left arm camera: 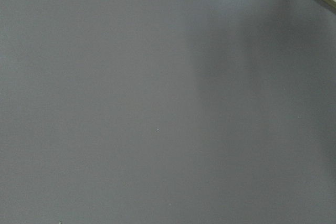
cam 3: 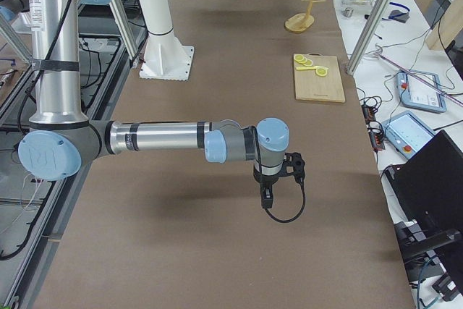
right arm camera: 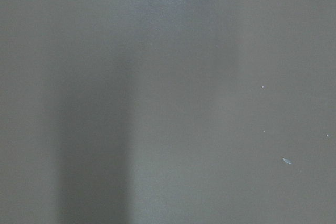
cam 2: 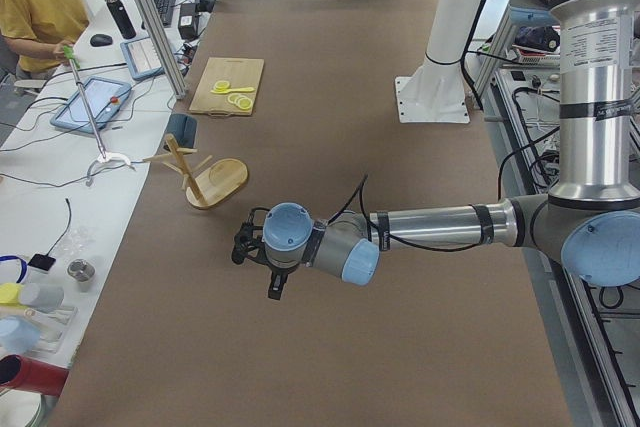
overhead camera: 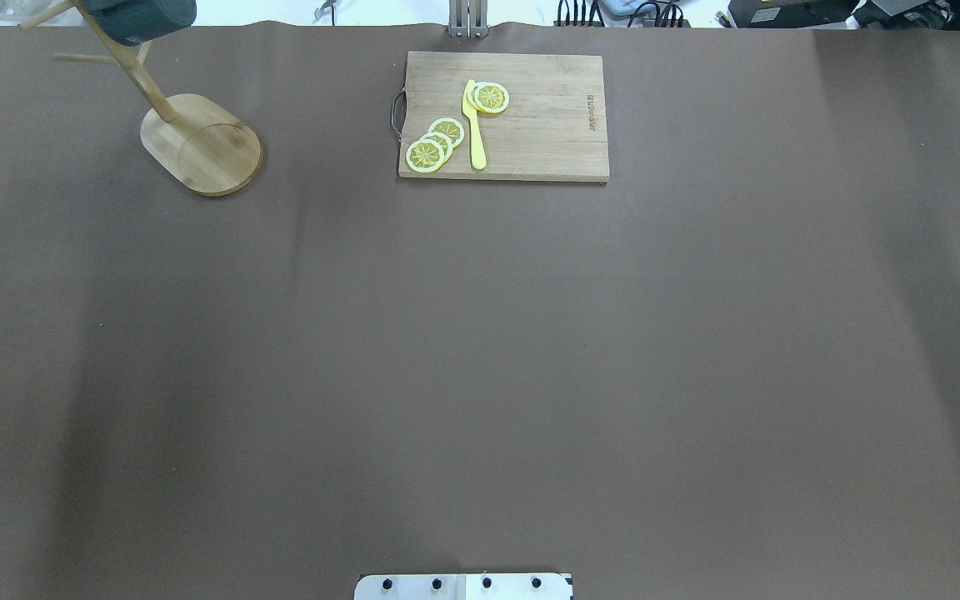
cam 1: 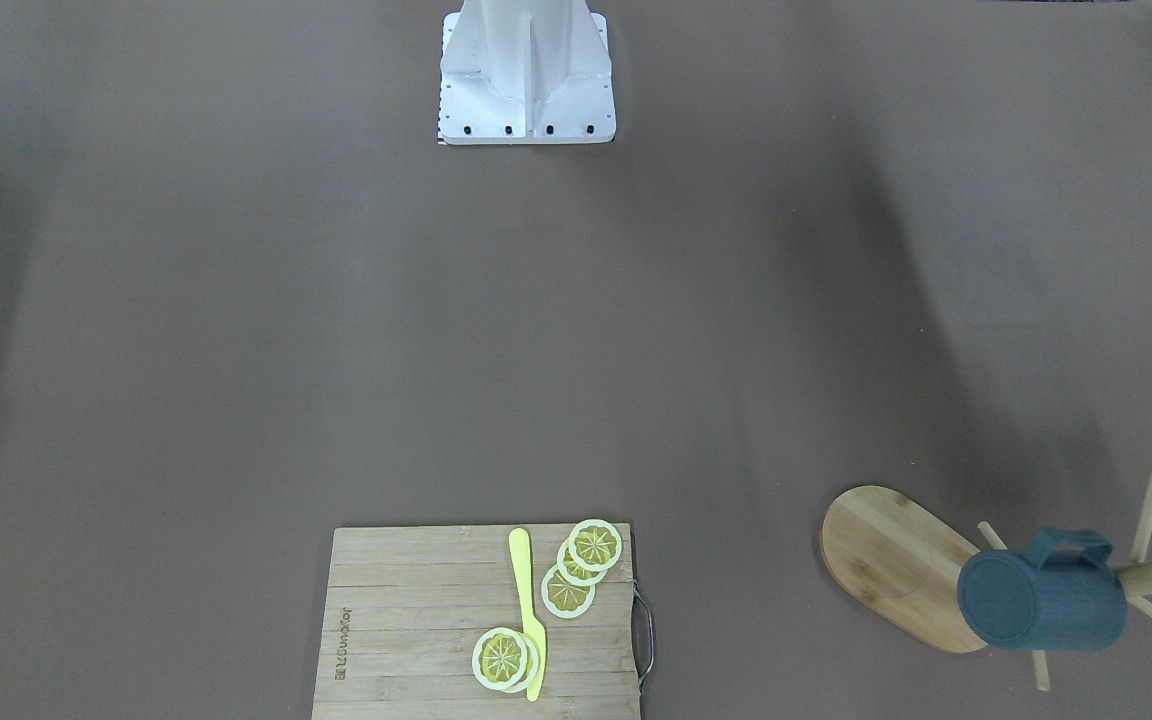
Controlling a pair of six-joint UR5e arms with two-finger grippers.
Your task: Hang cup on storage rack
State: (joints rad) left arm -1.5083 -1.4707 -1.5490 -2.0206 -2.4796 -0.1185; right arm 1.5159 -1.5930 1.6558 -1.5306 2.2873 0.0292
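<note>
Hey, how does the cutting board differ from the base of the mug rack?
The cutting board is rectangular and slatted; the base of the storage rack is oval. The board carries lemon slices and a yellow knife; the rack holds the cup on a peg. Both are light wood.

The cup (cam 1: 1056,605) looks matt and ribbed, the storage rack (cam 1: 886,560) smooth wood.

table (overhead camera: 480,333): brown matte cover; side bench (cam 2: 40,207): white, cluttered with cables; frame post (cam 2: 148,17): aluminium; light: soft, faint shadows

Teal cup (overhead camera: 142,18) on storage rack (overhead camera: 201,146), cutting board (overhead camera: 547,117) well apart
</note>
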